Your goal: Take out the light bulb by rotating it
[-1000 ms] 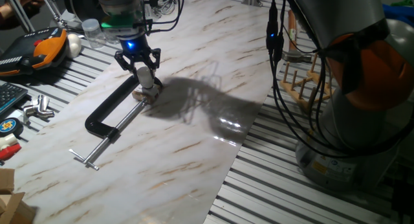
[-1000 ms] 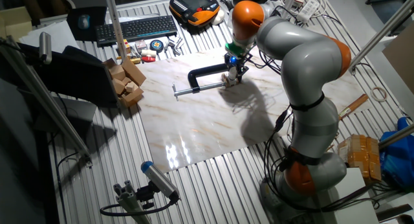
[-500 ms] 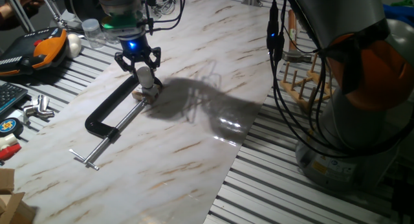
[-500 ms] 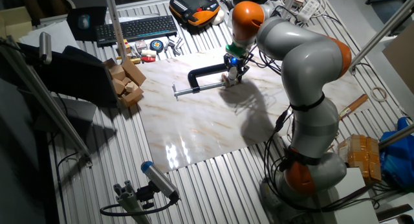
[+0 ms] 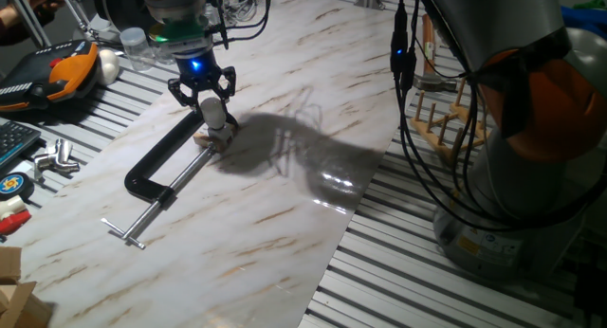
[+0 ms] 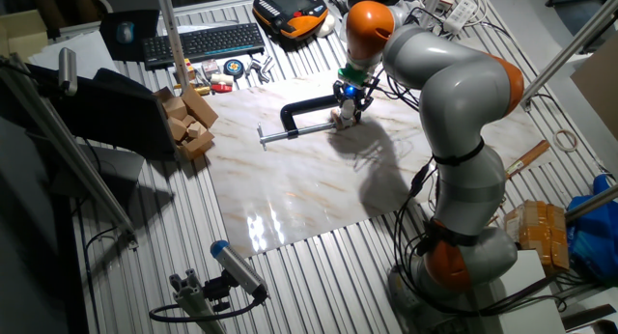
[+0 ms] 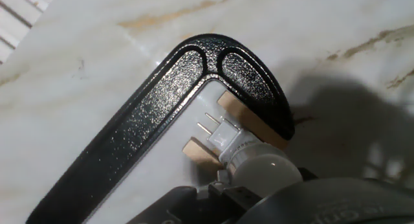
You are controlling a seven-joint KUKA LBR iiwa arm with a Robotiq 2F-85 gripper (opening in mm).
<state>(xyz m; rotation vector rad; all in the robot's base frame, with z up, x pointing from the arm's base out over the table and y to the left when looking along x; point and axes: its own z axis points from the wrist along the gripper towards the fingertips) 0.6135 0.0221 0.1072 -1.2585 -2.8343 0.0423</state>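
- The light bulb (image 7: 262,170) is seen in the hand view as a frosted white globe with a silver-grey base and two thin metal pins pointing toward the inner corner of the black C-clamp (image 7: 162,114).
- A tan wooden block (image 7: 252,122) is held inside the C-clamp's jaw, and the bulb's base is seen just beside that block; whether the pins are seated in it cannot be told.
- The hand (image 5: 202,89) is positioned directly above the C-clamp's closed end, and the bulb (image 5: 213,111) is gripped between its black fingers (image 5: 226,82).
- In the other fixed view the hand (image 6: 350,96) is seen at the end of the C-clamp (image 6: 307,110) nearest the arm, with the bulb too small to be made out clearly.
- The C-clamp (image 5: 161,172) is laid flat on the marble-patterned bench (image 5: 275,205), its screw bar extending away from the hand.
- An orange and black handheld unit (image 5: 59,74) is placed beyond the C-clamp, off the marble surface.
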